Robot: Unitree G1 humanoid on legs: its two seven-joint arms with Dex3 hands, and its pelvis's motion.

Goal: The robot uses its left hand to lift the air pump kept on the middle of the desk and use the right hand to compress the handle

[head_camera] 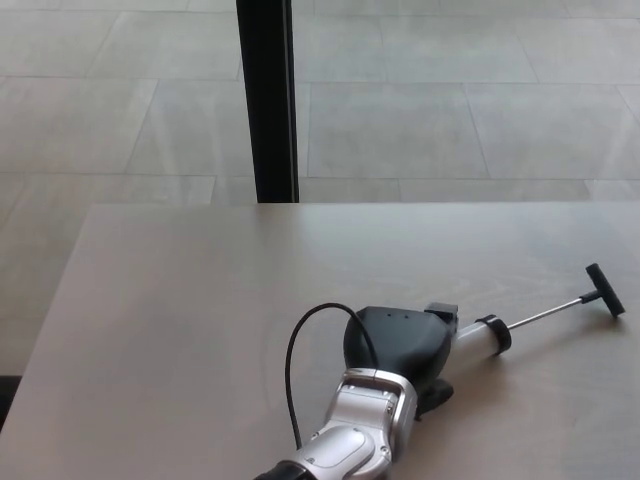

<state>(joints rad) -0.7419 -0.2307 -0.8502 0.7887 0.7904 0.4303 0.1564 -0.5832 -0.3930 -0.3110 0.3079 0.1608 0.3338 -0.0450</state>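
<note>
Left hand (400, 345) closed around the near end of the air pump (478, 337), black fingers wrapped over the pale barrel, silver forearm (355, 435) rising from the bottom edge. Pump tilted up to the right above the worktop (170, 330), thin rod stretched out to a black T-handle (605, 290) at upper right. Black cable (292, 370) looped beside the wrist. Right hand out of sight.

- The desk (200, 300) lay bare from 8 through 12 o'clock of the left hand (400, 345); passage there was unobstructed.
- The air pump (478, 338) ran out toward 2 o'clock of that hand, rod extended, its handle (605, 290) near the right edge, blocking that lane.
- A black cable (292, 370) looped at 9 o'clock, just beside the wrist.
- A dark post (266, 100) stood beyond the far edge at 11 o'clock.
</note>
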